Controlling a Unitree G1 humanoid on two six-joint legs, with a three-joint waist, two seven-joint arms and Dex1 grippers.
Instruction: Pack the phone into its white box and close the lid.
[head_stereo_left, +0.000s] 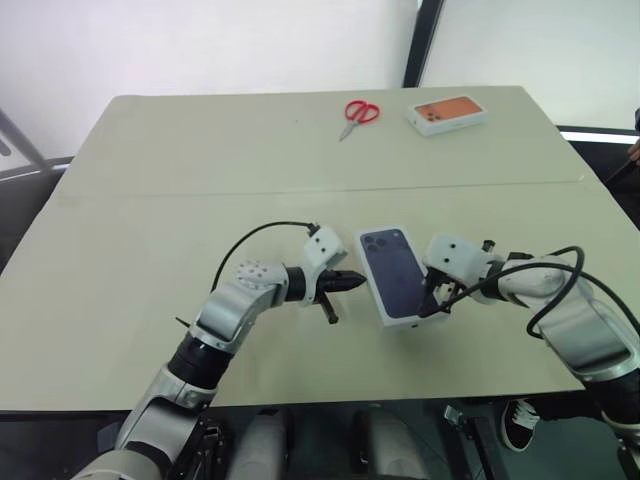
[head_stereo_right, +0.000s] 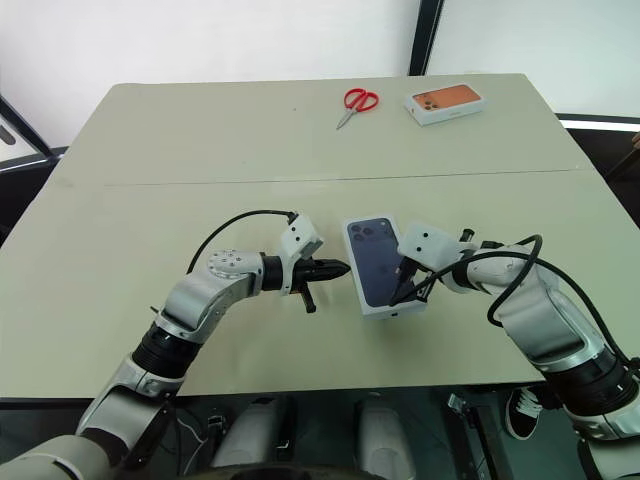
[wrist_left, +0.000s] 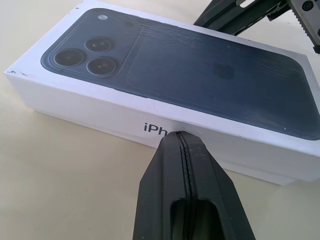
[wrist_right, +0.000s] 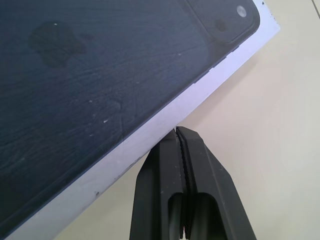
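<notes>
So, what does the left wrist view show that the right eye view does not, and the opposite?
Left wrist view: the letters "iPh" printed on the lid's side, with the shut left end effector at that side.

Right eye view: red scissors, an orange-printed box and the table.

Both: the lid with its dark blue phone picture, and both end effectors, one on each side.
</notes>
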